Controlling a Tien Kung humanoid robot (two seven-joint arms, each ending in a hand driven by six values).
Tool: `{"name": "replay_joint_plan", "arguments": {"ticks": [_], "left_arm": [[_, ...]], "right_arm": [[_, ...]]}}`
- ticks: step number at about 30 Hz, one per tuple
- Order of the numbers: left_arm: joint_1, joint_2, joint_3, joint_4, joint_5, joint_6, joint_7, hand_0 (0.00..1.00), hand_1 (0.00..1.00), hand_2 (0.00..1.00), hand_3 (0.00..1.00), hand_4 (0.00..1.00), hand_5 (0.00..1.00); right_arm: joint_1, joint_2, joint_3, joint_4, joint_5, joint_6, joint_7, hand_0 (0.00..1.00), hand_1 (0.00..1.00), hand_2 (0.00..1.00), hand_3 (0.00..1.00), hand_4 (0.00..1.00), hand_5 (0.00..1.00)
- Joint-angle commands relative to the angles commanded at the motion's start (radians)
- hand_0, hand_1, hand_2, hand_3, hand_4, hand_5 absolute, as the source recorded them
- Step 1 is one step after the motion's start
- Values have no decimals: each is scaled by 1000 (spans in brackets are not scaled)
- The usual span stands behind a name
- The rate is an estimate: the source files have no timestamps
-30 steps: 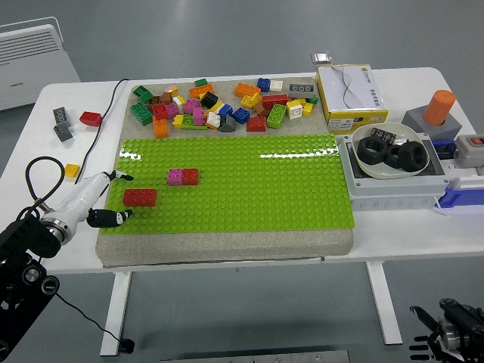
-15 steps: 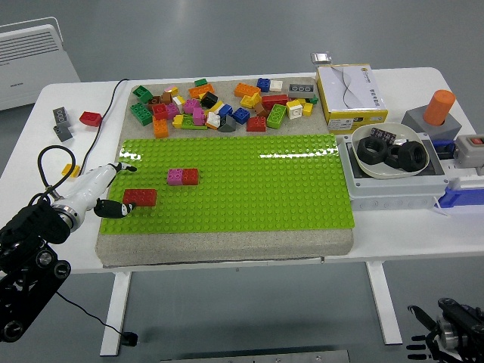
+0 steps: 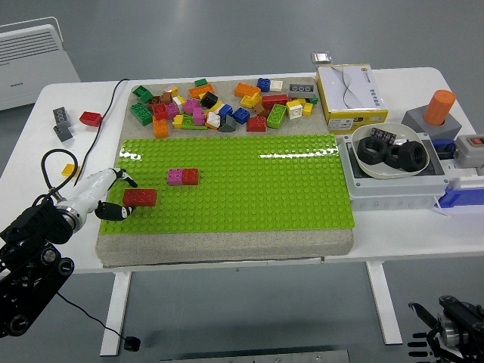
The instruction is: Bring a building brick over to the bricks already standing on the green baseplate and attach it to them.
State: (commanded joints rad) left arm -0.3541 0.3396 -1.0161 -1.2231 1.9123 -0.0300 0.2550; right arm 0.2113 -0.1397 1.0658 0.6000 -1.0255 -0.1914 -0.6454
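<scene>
A red brick (image 3: 140, 197) sits on the green baseplate (image 3: 265, 189) near its left edge. My left hand (image 3: 121, 195) is at that brick's left end, its white fingers (image 3: 102, 184) spread, one black tip behind the brick and one in front of it. I cannot tell whether they touch it. A pink and red pair of joined bricks (image 3: 183, 176) stands on the plate just to the right and farther back. My right hand (image 3: 435, 336) hangs below the table at the bottom right corner, fingers relaxed and holding nothing.
A pile of loose bricks (image 3: 215, 102) lies behind the baseplate. A yellow box (image 3: 352, 92), a bowl with black tyres (image 3: 393, 151) and an orange cylinder (image 3: 439, 106) stand at the right. Grey bricks (image 3: 60, 122), a red piece (image 3: 91, 118) and a yellow brick (image 3: 72, 170) lie at the left.
My left arm has shifted and its far finger has dropped closer to the red brick's back edge. The red brick and the other bricks have not moved.
</scene>
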Motion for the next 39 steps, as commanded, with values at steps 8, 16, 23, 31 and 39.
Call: {"name": "replay_joint_plan", "arguments": {"ticks": [8, 16, 23, 31, 39], "left_arm": [[-14, -7, 9, 21, -10, 8, -4, 998, 977, 934, 616, 656, 57], [-17, -8, 12, 29, -15, 9, -4, 998, 974, 931, 601, 640, 45], [-16, -9, 11, 30, -19, 6, -4, 998, 973, 932, 606, 634, 39], [-14, -8, 8, 27, -21, 4, -9, 998, 972, 936, 798, 739, 43], [-13, -7, 7, 28, -19, -8, -9, 998, 973, 943, 877, 730, 24]], "right_arm": [[1, -1, 1, -1, -2, 1, 0, 542, 522, 614, 769, 844, 998], [2, -2, 1, -2, -2, 1, 0, 542, 523, 614, 769, 853, 998], [2, -2, 0, -2, -2, 1, 0, 542, 521, 614, 770, 868, 998], [1, -3, -1, -1, -1, 0, 0, 542, 527, 614, 768, 870, 998], [2, -3, -3, -1, 1, -1, 0, 542, 523, 614, 769, 871, 998]]}}
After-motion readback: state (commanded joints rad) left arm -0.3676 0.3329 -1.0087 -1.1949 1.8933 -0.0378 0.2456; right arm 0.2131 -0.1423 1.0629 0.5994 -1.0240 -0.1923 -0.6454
